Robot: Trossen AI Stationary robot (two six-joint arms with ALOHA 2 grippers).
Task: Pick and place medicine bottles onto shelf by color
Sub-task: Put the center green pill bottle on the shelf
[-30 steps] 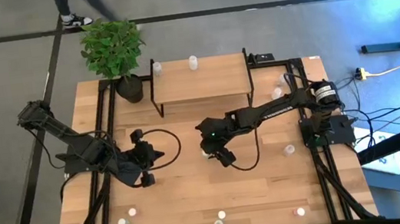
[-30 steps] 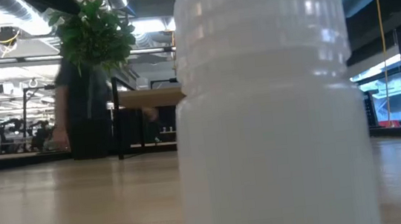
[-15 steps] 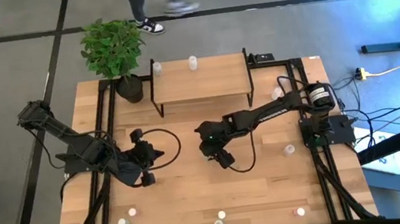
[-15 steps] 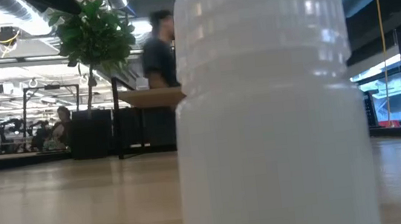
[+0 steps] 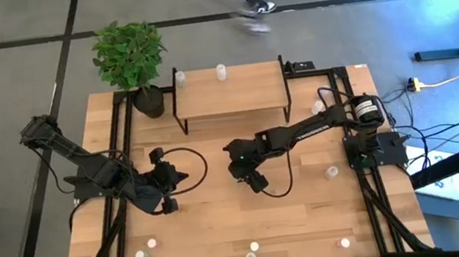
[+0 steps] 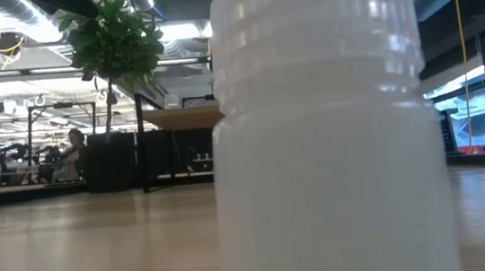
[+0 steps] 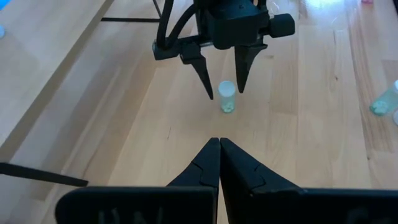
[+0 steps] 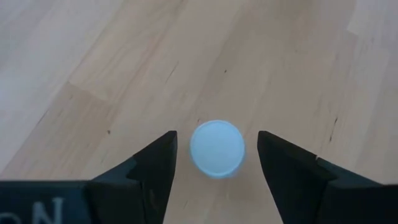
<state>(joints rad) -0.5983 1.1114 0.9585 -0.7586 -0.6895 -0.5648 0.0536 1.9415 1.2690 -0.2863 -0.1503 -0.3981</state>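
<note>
The right gripper [image 8: 214, 158] is straddling a white-capped bottle [image 8: 216, 148], jaws spread wide and holding nothing yet (the bottle is standing between the fingertips, untouched). If one finger lands first, the bottle could tip sideways.

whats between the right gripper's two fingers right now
A white-capped medicine bottle stands between the open fingers of the right gripper, bare wood either side; the right wrist view shows it, the left wrist view too.
</note>
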